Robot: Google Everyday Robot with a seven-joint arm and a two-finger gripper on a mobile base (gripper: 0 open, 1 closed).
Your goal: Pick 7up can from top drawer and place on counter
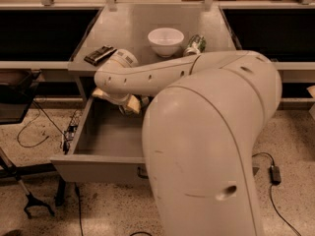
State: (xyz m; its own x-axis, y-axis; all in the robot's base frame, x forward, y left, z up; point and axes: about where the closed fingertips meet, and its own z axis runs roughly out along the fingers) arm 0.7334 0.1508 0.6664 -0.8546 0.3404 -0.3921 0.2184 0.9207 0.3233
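The top drawer point(98, 167) is pulled open below the counter point(128, 28); its grey floor shows on the left. My gripper point(128, 103) reaches down into the back of the drawer, just under the counter's front edge. The arm point(147, 77) runs over it from the right. I cannot make out the 7up can; the drawer's back right part is hidden by my arm and gripper. A greenish can with a pale patch point(195, 45) lies on the counter to the right of the bowl.
A white bowl point(166, 41) stands on the counter's middle. A dark flat object point(100, 54) lies at its front left. Dark recessed bays flank the counter. My arm's large body point(206, 151) covers the drawer's right half. Cables lie on the floor on both sides.
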